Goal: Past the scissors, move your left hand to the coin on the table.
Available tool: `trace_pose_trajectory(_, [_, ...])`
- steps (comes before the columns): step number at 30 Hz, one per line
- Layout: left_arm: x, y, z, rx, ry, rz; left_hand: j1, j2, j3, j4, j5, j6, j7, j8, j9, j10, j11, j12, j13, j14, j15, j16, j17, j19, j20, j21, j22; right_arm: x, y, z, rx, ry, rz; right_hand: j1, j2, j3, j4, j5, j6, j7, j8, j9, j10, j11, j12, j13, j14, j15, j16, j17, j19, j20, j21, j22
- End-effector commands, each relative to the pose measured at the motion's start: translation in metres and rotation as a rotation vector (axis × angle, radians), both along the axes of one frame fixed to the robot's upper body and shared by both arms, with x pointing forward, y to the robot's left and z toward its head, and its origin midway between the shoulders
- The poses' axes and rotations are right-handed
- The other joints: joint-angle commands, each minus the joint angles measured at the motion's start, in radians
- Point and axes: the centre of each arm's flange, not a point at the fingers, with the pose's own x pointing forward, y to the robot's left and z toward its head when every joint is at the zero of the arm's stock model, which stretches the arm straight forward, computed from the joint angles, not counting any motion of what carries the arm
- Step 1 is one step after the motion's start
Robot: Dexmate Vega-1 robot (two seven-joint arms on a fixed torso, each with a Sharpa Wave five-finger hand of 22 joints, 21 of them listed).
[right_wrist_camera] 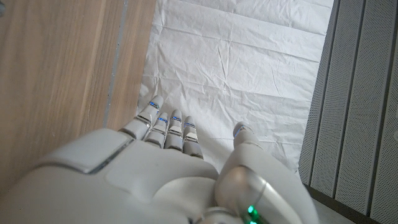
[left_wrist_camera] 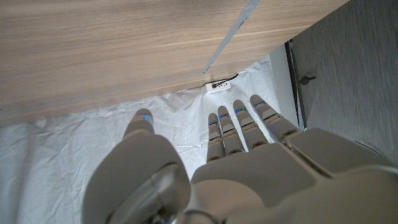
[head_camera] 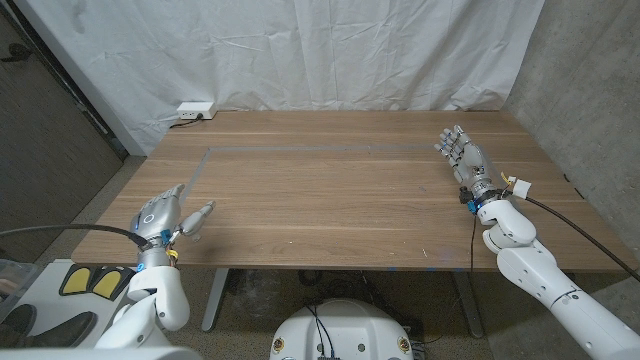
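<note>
My left hand [head_camera: 165, 215] sits at the near left of the wooden surface [head_camera: 340, 190], fingers [left_wrist_camera: 239, 124] straight, apart, holding nothing. My right hand [head_camera: 465, 158] stands far right, fingers apart, empty. I read no writing on the white box [head_camera: 195, 109] at the back edge.

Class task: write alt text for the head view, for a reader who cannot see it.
A wooden table with a robot's left hand at its near left edge and right hand over its right side, both holding nothing. No scissors or coin can be seen; a white sheet hangs behind, with a white power strip at the far edge.
</note>
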Motion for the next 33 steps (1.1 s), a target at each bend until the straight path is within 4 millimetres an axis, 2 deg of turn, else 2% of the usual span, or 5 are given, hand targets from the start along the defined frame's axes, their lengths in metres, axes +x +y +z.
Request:
trace_pose_trajectory(1, [0.011, 0.003, 0.002, 0.030, 0.037, 0.021, 0.015, 0.000, 0.002, -0.006, 0.006, 0.004, -0.007, 0.001, 0.002, 0.002, -0.005, 0.000, 0.005, -0.005, -0.048, -0.004, 0.002, -0.001, -0.036, -0.002, 0.005, 0.000, 0.000, -0.003, 0.005, 0.008, -0.010, -0.007, -0.001, -0.004, 0.000, 0.002, 0.010, -0.002, -0.005, 0.002, 0.005, 0.001, -0.002, 0.002, 0.002, 0.003, -0.006, 0.004, 0.009, -0.006, -0.006, 0.006])
trace_pose_trajectory(20, [0.015, 0.005, -0.001, 0.043, 0.093, 0.066, 0.020, -0.001, -0.001, -0.008, 0.009, 0.002, -0.008, -0.001, 0.002, -0.001, -0.008, -0.001, 0.006, -0.008, -0.052, -0.005, 0.002, -0.005, -0.038, -0.003, 0.005, 0.000, -0.001, -0.004, 0.006, 0.009, -0.005, -0.009, -0.001, -0.004, 0.000, 0.002, 0.011, -0.001, -0.005, 0.002, 0.006, 0.001, -0.002, 0.002, 0.003, 0.003, -0.006, 0.004, 0.010, -0.005, -0.012, 0.006])
trace_pose_trajectory(33, [0.024, -0.001, 0.000, 0.071, 0.162, 0.085, 0.033, 0.002, -0.001, -0.013, 0.015, -0.027, -0.015, -0.012, 0.002, -0.027, -0.010, -0.010, 0.006, -0.032, -0.053, -0.012, 0.002, -0.019, -0.034, -0.008, 0.005, 0.000, -0.001, -0.004, 0.011, 0.003, -0.003, -0.009, -0.001, -0.005, -0.001, 0.003, 0.010, -0.002, -0.005, 0.002, 0.006, 0.000, -0.002, 0.002, 0.003, 0.003, -0.006, 0.003, 0.012, -0.005, -0.016, 0.006])
